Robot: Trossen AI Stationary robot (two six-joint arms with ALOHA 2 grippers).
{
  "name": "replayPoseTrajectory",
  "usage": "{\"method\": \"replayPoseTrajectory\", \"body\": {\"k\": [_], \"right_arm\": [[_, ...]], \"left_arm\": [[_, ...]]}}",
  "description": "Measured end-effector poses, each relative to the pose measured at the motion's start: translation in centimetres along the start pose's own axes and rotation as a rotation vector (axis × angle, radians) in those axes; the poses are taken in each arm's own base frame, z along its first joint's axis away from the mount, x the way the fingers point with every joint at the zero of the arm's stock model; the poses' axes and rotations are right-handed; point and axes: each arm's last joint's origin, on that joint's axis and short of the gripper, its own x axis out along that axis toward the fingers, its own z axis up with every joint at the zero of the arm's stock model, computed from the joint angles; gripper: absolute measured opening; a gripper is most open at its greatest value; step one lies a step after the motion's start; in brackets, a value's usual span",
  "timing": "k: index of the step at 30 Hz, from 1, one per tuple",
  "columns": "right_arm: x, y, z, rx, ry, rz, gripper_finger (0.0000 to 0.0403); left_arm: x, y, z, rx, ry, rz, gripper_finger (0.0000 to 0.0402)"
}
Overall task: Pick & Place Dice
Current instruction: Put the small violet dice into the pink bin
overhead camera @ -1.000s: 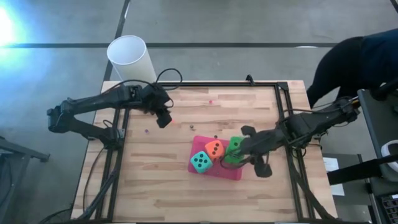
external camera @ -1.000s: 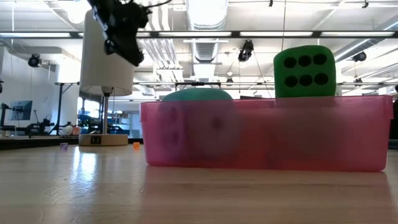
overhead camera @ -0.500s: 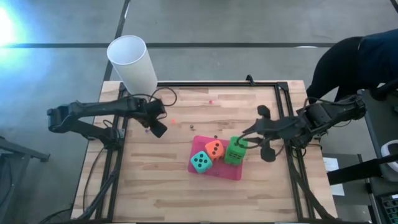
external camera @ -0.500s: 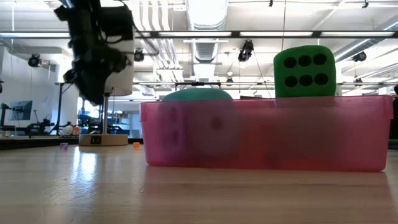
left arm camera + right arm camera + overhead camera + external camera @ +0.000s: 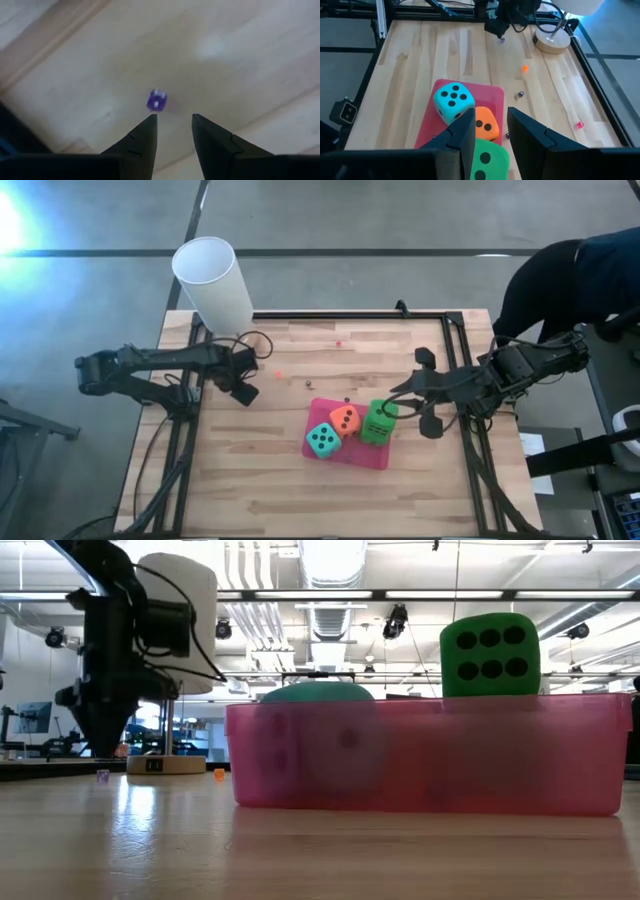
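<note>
**High view:** On the wooden desk (image 5: 280, 480) lies a pink tray (image 5: 372, 459) carrying three dice that touch in a row: a teal die (image 5: 322, 440), an orange die (image 5: 345, 420) and a green die (image 5: 378, 421). The right arm (image 5: 500, 375) reaches in from the right edge, its jaws just beside the green die. The left arm (image 5: 160, 362) lies low over the desk's left edge, near a white cylinder (image 5: 212, 280). A person in dark clothing (image 5: 575, 270) stands past the far right corner.

**Low view:** The green die (image 5: 489, 653) shows six pips and rises well above the tray's translucent wall (image 5: 420, 765). The teal die (image 5: 318, 693) only just tops it. The left arm (image 5: 110, 670) hangs down at the left, over a tiny purple cube (image 5: 102, 776).

**Left wrist view:** The left jaws are released, slightly parted with nothing between them. The tiny purple cube (image 5: 157, 100) lies on the desk just ahead of their tips.

**Right wrist view:** The right jaws are released, narrowly parted and empty, poised above the green die (image 5: 487, 160). The orange die (image 5: 486, 123) and teal die (image 5: 452, 101) lie beyond it on the tray (image 5: 431, 120).
</note>
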Motion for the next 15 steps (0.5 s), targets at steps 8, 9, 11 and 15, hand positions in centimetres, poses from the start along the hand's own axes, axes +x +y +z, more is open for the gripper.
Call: {"method": "replayPoseTrajectory", "body": {"k": [8, 9, 11, 15], "right_arm": [[0.0, 0.0, 0.0, -0.001, 0.001, 0.001, 0.011], [0.0, 0.0, 0.0, -0.001, 0.001, 0.001, 0.0111], [0.0, 0.0, 0.0, -0.001, 0.0, 0.001, 0.0113], [0.0, 0.0, 0.0, 0.0, 0.0, 0.002, 0.0116]], "left_arm": [[1.1, 0.5, 0.3, 0.0, -0.048, -0.003, 0.0133], [1.1, 0.6, 0.3, -0.003, -0.056, 0.01, 0.0132], [1.1, 0.8, 0.5, -0.006, -0.071, 0.029, 0.0128], [1.4, 1.2, 0.4, 0.008, -0.065, 0.041, 0.0124]]}}
